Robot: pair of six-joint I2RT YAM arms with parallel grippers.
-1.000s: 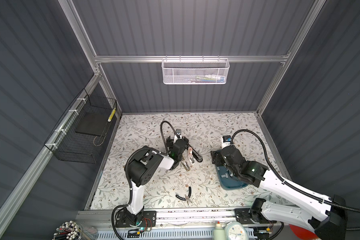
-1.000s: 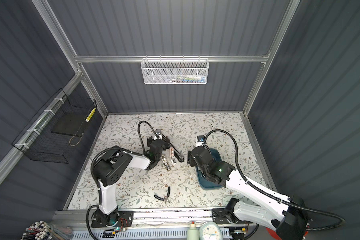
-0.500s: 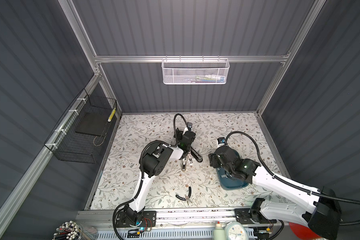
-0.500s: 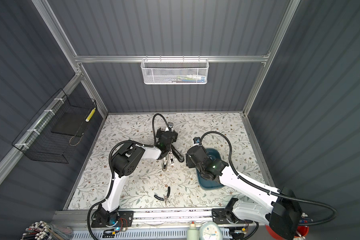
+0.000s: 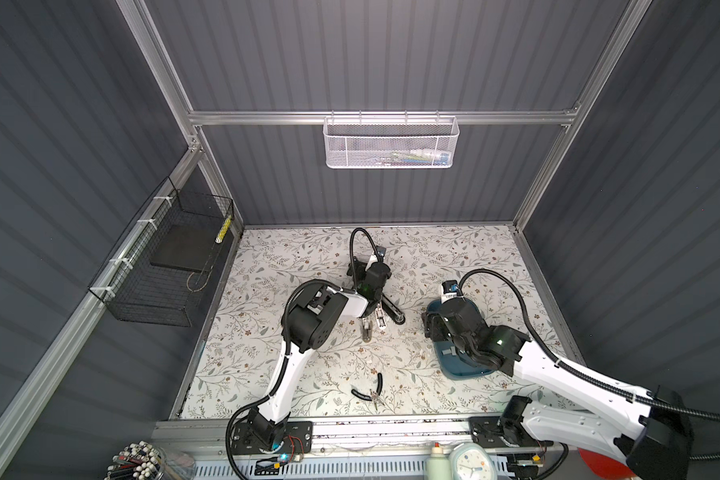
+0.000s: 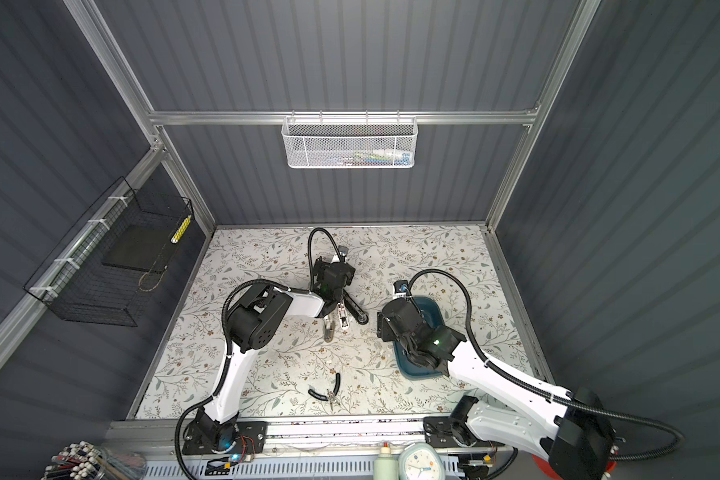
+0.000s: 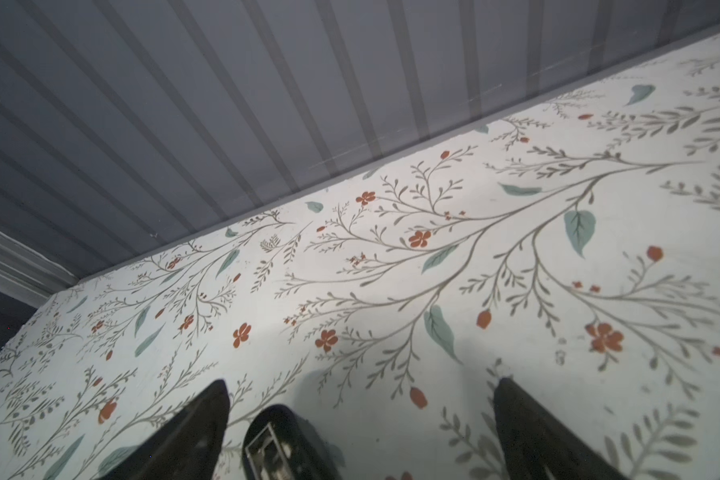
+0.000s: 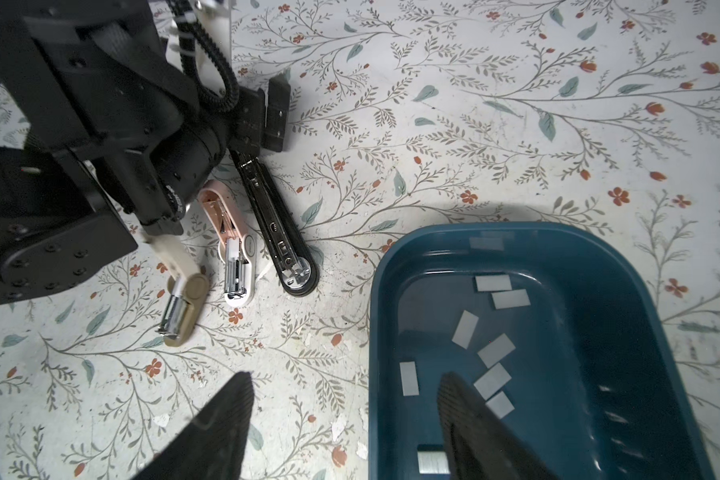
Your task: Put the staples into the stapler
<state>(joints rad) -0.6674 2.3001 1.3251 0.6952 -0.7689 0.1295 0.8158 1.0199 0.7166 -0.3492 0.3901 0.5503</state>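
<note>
Left end effector swung rightward and back, right end effector edged downward

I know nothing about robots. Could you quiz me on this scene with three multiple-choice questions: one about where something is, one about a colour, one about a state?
1. Where do the staples lie?
A) wire basket
B) bare table
C) blue tub

2. What colour is the longest stapler?
A) black
B) pink
C) beige

3. How is the left hand?
A) shut on pliers
B) open, holding nothing
C) shut on a stapler

Answers:
1 C: the silver strips lie scattered inside the tub.
2 A: the black stapler is longer than its neighbours.
3 B: its fingers stand wide apart.
</note>
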